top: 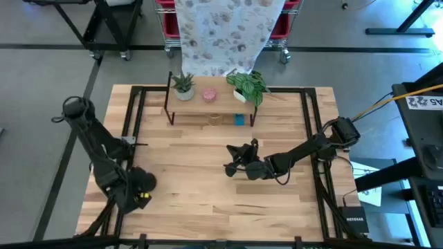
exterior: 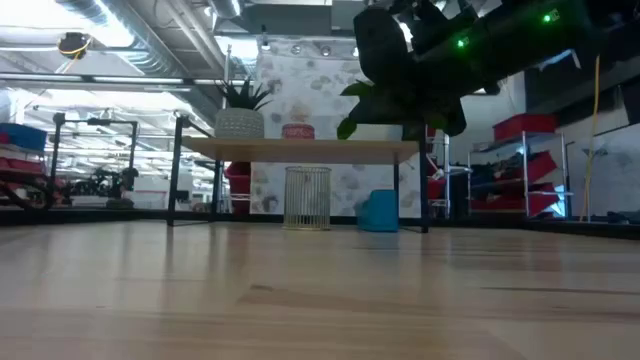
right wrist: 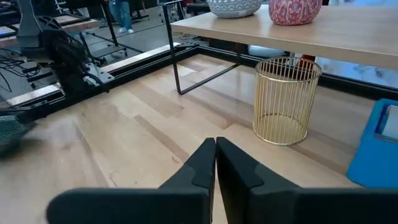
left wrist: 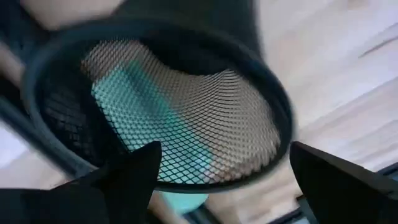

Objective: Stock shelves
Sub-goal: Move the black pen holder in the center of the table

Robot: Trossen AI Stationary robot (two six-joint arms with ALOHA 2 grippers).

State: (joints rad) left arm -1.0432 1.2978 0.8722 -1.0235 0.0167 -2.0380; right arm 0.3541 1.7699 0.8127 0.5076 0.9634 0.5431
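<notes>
"NETGEAR" box (top: 354, 223) beside table (top: 208, 187)

Gold wire basket (right wrist: 286, 99); pink patterned vase (right wrist: 295, 11); blue box (right wrist: 377, 146).

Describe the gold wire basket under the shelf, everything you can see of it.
The gold wire basket is a small round bin of thin upright gold-coloured wires joined by a ring at the rim and another at the base. It looks empty and stands upright on the tabletop beneath the shelves, between their black legs. A blue container stands beside it, apart. The right gripper, fingers shut, points toward it without touching.
</notes>
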